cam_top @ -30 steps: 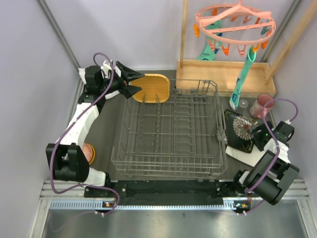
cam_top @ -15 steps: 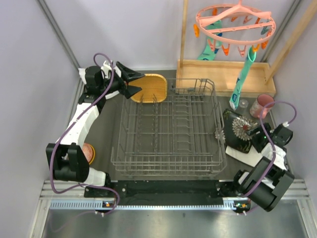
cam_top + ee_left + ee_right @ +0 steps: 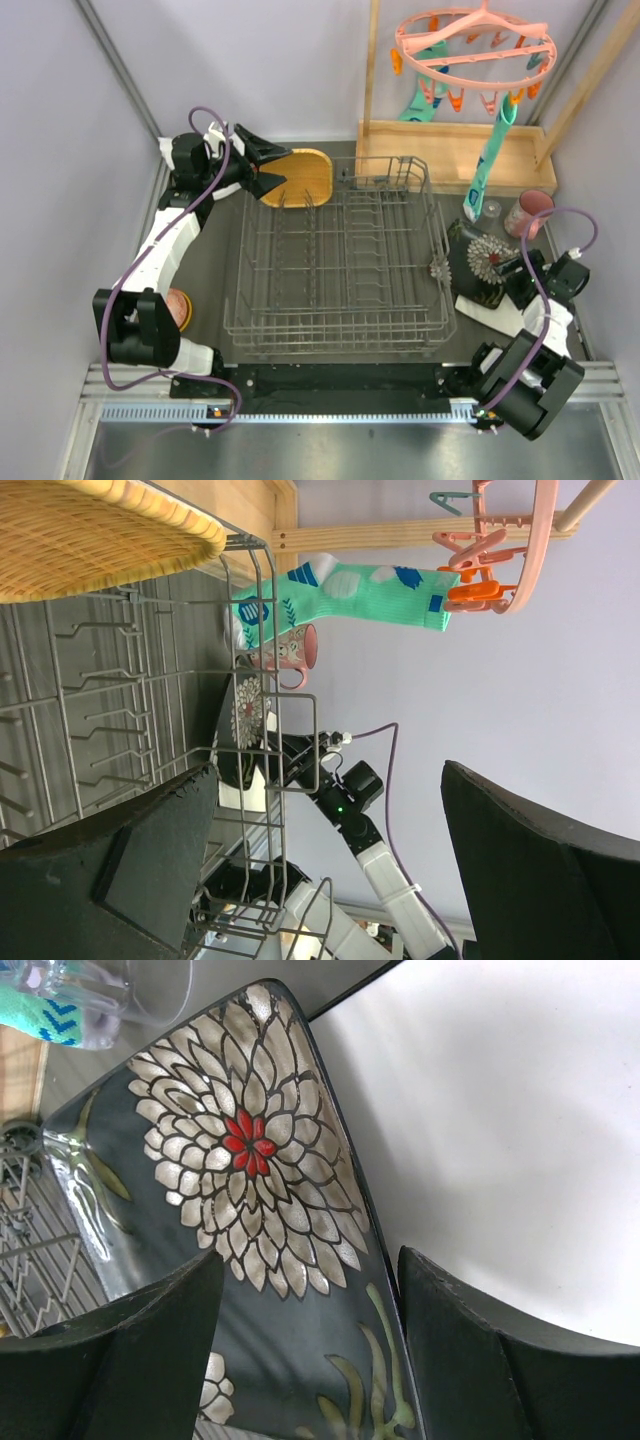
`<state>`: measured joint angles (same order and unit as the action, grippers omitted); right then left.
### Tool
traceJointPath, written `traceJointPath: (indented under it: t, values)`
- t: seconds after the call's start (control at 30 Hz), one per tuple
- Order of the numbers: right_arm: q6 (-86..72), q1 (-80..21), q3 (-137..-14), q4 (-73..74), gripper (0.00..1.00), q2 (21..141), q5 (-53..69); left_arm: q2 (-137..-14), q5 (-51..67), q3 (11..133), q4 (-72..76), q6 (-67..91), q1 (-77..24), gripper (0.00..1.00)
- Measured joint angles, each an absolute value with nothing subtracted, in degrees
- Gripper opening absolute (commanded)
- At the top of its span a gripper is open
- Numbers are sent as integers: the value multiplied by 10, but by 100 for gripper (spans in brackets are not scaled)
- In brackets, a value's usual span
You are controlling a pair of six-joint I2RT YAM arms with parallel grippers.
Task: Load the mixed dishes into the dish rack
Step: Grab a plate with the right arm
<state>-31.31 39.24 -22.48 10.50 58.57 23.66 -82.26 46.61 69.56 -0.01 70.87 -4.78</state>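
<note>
The grey wire dish rack (image 3: 340,262) fills the middle of the table. The yellow wooden plate (image 3: 302,177) lies at its far left corner, also in the left wrist view (image 3: 90,530). My left gripper (image 3: 264,165) is open beside that plate, and its jaws (image 3: 330,880) hold nothing. The black floral plate (image 3: 482,262) lies right of the rack. My right gripper (image 3: 512,270) is open with its jaws (image 3: 310,1350) astride the plate's near right edge (image 3: 250,1190). The pink cup (image 3: 530,210) and the small clear glass (image 3: 491,209) stand behind it. The orange bowl (image 3: 181,308) peeks out by the left arm.
A white flat sheet (image 3: 497,316) lies under the black plate, also in the right wrist view (image 3: 500,1110). A light wooden tray (image 3: 450,150) stands at the back. A pink peg hanger (image 3: 475,45) with teal socks (image 3: 487,160) hangs above the right side.
The right gripper has moved left onto the black plate's edge. The plate, the rack and the yellow plate have all shifted a little to the left. The left arm has not moved.
</note>
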Motion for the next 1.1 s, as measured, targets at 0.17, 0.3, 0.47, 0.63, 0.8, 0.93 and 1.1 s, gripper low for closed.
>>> traceJointPath:
  t: [0.17, 0.3, 0.47, 0.63, 0.8, 0.93, 1.1]
  values:
    - [-318, 392, -225, 108, 70, 563, 237, -823, 466, 696, 0, 709, -48, 97]
    - [-331, 392, -225, 108, 70, 538, 243, -823, 466, 696, 0, 709, -48, 97]
    - [-350, 391, -234, 114, 70, 530, 268, -823, 466, 696, 0, 709, -48, 97]
    - [-357, 391, -245, 115, 70, 530, 280, -823, 466, 696, 0, 709, -48, 96]
    - [-361, 391, -245, 116, 70, 531, 288, -823, 466, 696, 0, 709, -48, 97]
    - [-361, 391, -244, 115, 71, 543, 292, -823, 466, 696, 0, 709, -48, 97]
    - [-355, 391, -244, 107, 71, 569, 300, -823, 466, 696, 0, 708, -48, 96]
